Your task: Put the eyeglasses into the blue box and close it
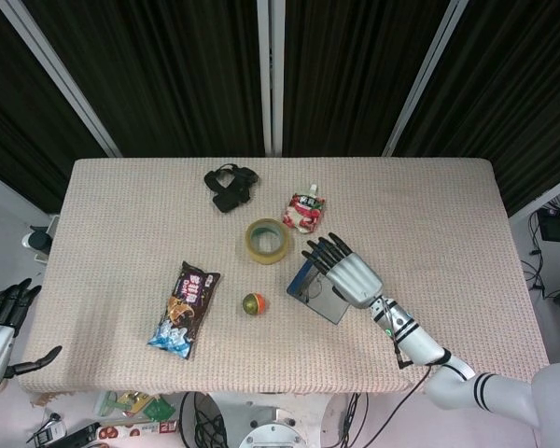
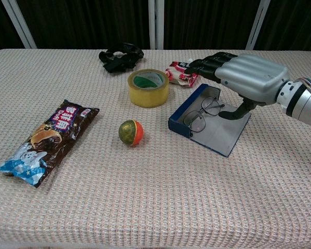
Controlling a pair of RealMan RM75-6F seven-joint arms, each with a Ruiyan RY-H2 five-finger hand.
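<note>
Eyeglasses (image 2: 199,115) lie inside blue box (image 2: 210,127), lenses toward near-left wall; placing step looks done. Box lid flat open on bench (image 2: 155,207), closing left to do. Right hand (image 2: 246,78) hovers above box, fingers (image 2: 205,65) extended and spread, holding nothing. Left hand (image 1: 0,327) off bench at left edge, fingers apart, empty. Tape roll (image 2: 148,87) and pouch (image 2: 179,71) just beyond box's far-left side, ball (image 2: 130,132) near left; bare bench right and front of box gives room for lid swing.
</note>
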